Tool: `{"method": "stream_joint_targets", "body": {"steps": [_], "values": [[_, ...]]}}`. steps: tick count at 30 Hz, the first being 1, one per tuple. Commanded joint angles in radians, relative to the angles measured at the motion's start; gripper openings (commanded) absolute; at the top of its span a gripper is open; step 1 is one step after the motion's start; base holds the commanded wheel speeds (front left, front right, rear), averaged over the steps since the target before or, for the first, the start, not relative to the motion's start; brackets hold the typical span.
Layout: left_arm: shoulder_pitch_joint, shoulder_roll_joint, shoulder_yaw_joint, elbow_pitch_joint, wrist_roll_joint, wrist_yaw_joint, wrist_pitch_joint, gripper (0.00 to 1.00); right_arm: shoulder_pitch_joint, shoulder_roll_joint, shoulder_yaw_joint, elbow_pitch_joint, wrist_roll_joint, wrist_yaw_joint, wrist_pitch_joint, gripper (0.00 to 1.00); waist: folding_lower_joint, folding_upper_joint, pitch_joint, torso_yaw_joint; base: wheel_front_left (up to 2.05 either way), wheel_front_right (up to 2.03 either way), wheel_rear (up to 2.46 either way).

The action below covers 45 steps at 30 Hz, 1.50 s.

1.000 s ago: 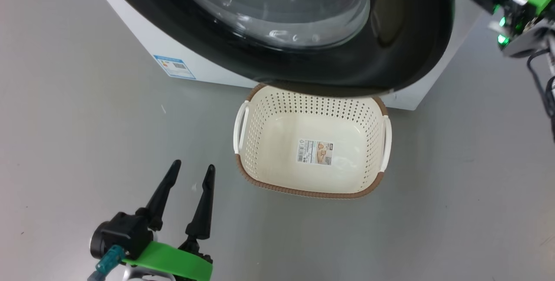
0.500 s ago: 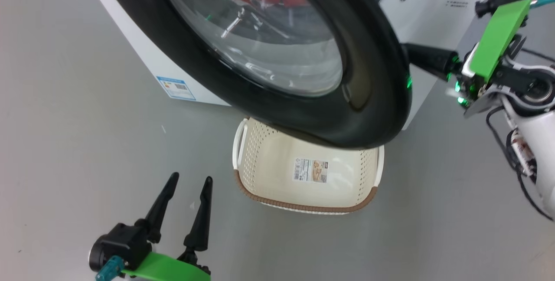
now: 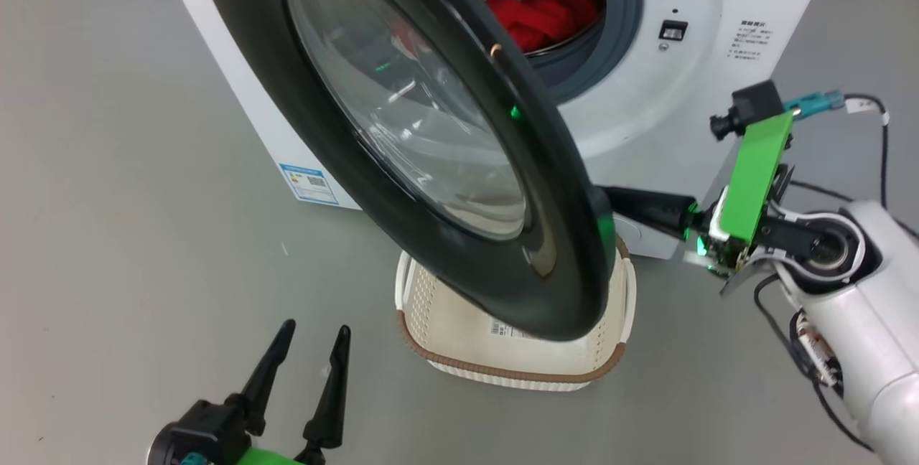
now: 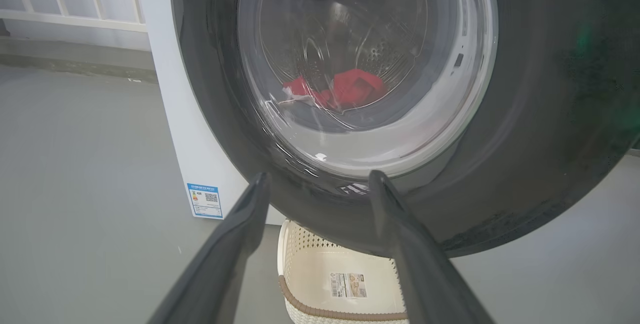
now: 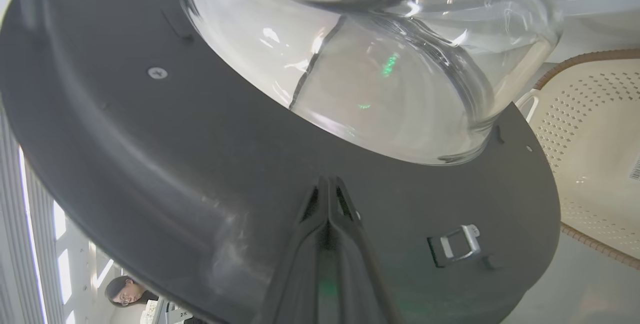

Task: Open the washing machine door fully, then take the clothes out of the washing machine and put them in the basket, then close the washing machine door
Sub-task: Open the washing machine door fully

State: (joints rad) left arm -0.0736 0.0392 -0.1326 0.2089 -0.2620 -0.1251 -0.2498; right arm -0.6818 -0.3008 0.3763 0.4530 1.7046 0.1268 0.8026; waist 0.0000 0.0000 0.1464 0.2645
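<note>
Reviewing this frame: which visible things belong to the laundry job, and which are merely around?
Job: washing machine; washing machine door, part open; clothes inside; basket below the door; right gripper, shut, at the door's inner face; left gripper, open.
Around: floor; white railing; person in the background.

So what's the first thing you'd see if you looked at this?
The huge round washing machine door, glossy black with a bulging glass middle, stands partly open mid-picture, above the cream basket on the floor. Behind it, bright red clothes lie in the white washing machine. The right gripper, fingers shut, points at the door's inner side; the left gripper sits open at lower left.
</note>
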Motion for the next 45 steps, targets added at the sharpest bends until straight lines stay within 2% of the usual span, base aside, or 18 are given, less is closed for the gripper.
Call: {"method": "stream_joint_targets", "body": {"steps": [1, 22, 45], "values": [[0.002, 0.011, 0.035, -0.026, 0.011, -0.006, -0.012, 1.00, 0.022, 0.019, 0.014, -0.040, -0.004, 0.004, 0.009, 0.00, 0.0000, 0.0000, -0.014, 0.012, 0.00, 0.00, 0.00], [0.056, 0.011, 0.037, -0.035, 0.012, 0.007, -0.012, 1.00, 0.192, 0.129, 0.035, -0.181, -0.047, 0.004, 0.011, 0.00, 0.0000, 0.0000, -0.078, 0.135, 0.00, 0.00, 0.00], [0.064, 0.011, 0.054, -0.041, 0.014, 0.021, -0.012, 1.00, 0.226, 0.226, 0.069, -0.193, -0.084, 0.004, 0.011, 0.00, 0.0000, 0.0000, -0.102, 0.240, 0.00, 0.00, 0.00]]}}
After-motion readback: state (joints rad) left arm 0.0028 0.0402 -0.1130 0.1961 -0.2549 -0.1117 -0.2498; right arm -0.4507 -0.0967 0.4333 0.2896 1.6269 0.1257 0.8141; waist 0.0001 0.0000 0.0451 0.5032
